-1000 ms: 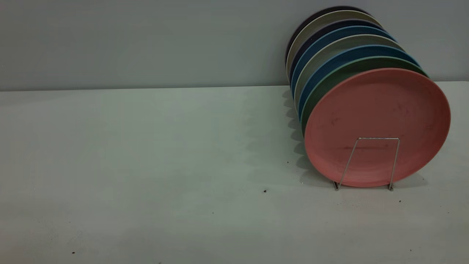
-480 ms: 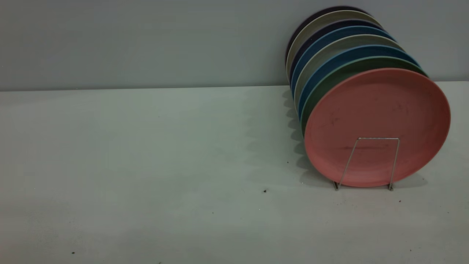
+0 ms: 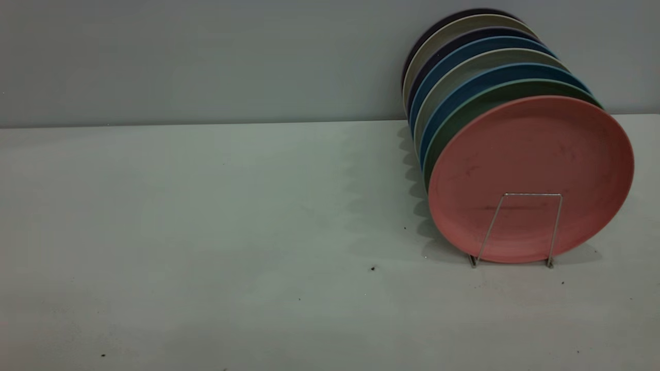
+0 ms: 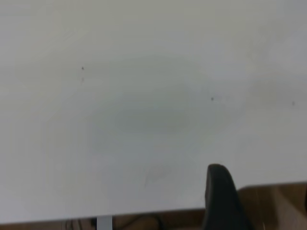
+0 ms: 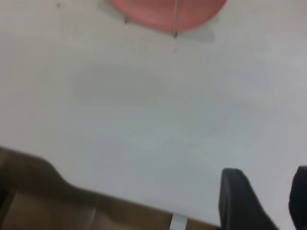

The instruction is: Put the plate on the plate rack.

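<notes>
Right gripper [image 5: 263, 201]: two dark fingers seen at the edge of the right wrist view, a clear gap between them, nothing held. It sits over the near edge of the table, well apart from the plate.

Left gripper [image 4: 220, 196]: only one dark finger shows in the left wrist view, over the table's near edge; whether it is spread or closed cannot be told. Nothing is seen in its hold.

Surface: pale grey-white table [image 3: 206, 232], matte, with a few small dark specks [image 3: 372, 268] scattered on it. Soft shadows of the plates fall on the tabletop to the left of the rack. Brown flooring shows beyond the table edge in both wrist views.

Room: plain grey wall [image 3: 206, 62] meets the table along a straight horizontal line.

Plate [image 3: 531, 178]: salmon-pink, round, matte, faint dark smudges on its face. It stands on edge, leaning slightly back, at the front of a row of plates on the right side of the table. In the right wrist view only its lower rim shows, far across the table from the gripper.

Plate rack [image 3: 521, 229]: thin silver wire; its front squared loop stands against the pink plate's face, feet on the tabletop.

Other plates: a green plate [image 3: 479, 103] directly behind the pink one, then blue plates [image 3: 464, 85] and grey-beige plates [image 3: 454, 38], all upright and overlapping toward the wall.
</notes>
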`<state>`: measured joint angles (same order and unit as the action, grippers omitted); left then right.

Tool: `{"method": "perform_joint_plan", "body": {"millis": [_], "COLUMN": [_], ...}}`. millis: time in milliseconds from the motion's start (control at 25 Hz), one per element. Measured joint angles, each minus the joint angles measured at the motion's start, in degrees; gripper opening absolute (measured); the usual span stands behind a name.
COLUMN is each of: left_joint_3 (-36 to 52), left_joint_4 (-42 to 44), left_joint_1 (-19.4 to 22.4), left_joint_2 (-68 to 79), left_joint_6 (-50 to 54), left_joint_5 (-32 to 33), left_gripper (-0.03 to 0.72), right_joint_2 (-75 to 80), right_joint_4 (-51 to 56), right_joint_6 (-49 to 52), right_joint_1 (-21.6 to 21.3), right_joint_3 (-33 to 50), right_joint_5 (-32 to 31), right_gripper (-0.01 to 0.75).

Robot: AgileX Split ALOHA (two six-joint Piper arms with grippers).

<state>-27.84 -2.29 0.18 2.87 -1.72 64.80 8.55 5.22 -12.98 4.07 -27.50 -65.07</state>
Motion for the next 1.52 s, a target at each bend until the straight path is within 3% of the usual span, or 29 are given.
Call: {"method": "perform_joint_plan", "body": {"millis": [400,1520], "left_joint_3": [0.0,0.0], "left_joint_4": [-0.05,-0.05], "left_joint_1": [0.0,0.0], "left_joint_2": [-4.11,-4.11], "left_joint_6": [0.0,0.0], "left_joint_5": [0.0,0.0], "left_gripper": [0.445,0.445], "right_joint_2": [-9.43,-9.51], "right_joint_4": [0.45,0.65], "right_joint_6": [0.0,0.07], "right_joint_1": [-2.5,-2.54], "right_joint_3": [0.0,0.0], "right_joint_5": [-0.27,-0.27], "right_gripper": [0.276,0.276]}}
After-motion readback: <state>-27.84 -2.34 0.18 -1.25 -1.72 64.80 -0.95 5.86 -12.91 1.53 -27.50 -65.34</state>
